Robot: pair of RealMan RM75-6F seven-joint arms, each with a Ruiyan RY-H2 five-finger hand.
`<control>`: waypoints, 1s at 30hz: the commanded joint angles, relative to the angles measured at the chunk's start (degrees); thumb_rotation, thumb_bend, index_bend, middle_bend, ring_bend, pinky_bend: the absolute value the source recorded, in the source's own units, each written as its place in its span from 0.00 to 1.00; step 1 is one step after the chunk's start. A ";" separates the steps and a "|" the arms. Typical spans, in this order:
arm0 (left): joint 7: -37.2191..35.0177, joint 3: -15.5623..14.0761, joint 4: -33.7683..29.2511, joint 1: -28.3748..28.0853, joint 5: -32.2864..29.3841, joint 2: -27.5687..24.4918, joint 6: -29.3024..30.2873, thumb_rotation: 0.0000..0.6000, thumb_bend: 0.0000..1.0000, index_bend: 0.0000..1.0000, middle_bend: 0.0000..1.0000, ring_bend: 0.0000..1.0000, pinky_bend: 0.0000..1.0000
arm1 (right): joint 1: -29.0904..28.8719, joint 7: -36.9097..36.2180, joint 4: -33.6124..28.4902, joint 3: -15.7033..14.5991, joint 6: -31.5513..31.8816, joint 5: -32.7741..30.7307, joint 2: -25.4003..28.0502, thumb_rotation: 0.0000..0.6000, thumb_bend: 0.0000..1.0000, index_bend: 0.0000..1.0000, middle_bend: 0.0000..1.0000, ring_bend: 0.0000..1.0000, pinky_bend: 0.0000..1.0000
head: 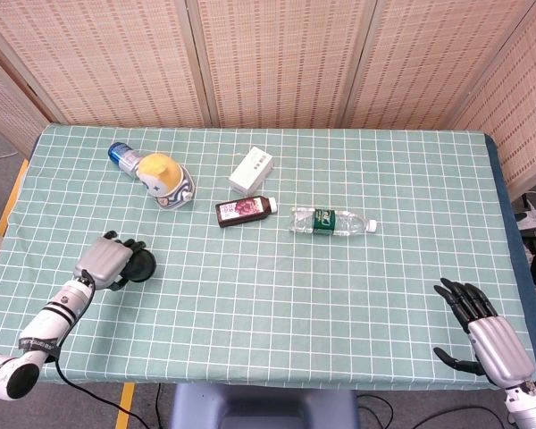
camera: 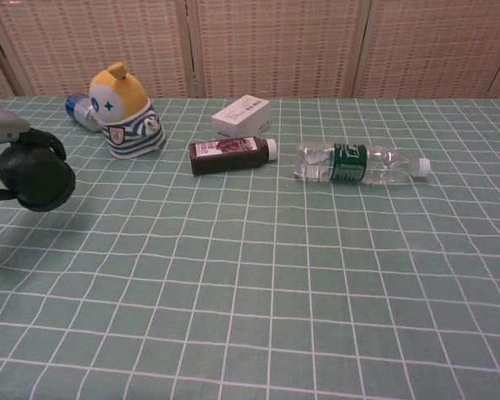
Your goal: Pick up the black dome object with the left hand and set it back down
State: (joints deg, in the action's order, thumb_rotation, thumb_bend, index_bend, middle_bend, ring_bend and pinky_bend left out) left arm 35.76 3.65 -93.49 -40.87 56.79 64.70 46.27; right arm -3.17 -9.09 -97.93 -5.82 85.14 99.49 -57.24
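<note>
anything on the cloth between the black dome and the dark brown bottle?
No. Head view shows only bare green checked tablecloth between the black dome object, in the left hand, and the dark brown bottle.

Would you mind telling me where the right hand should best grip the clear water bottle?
Around the green-labelled middle of the clear water bottle, coming from above. It lies flat on its side, cap toward the robot's right, with bare table around it.
</note>
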 commanded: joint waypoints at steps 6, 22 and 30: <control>43.91 -4.71 -7.18 -5.03 -31.97 9.79 36.19 1.00 0.44 0.72 0.73 0.40 0.20 | 0.05 -0.59 -0.20 -0.15 0.14 0.24 0.42 1.00 0.16 0.00 0.00 0.00 0.00; -2.43 1.43 -8.71 -0.75 -12.19 -0.78 3.06 1.00 0.44 0.72 0.72 0.40 0.10 | 0.14 -1.27 -0.18 -0.14 0.40 0.33 0.47 1.00 0.16 0.00 0.00 0.00 0.00; -25.91 3.62 -1.17 2.37 5.48 -1.90 -7.13 1.00 0.44 0.71 0.71 0.39 0.10 | 0.17 -1.22 -0.36 -0.27 0.39 0.56 0.44 1.00 0.16 0.00 0.00 0.00 0.00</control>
State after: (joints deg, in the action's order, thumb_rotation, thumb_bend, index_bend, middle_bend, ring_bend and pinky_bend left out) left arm 20.22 5.58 -99.47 -40.61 51.50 65.05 48.78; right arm -3.00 -10.30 -98.28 -6.08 85.52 100.04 -56.79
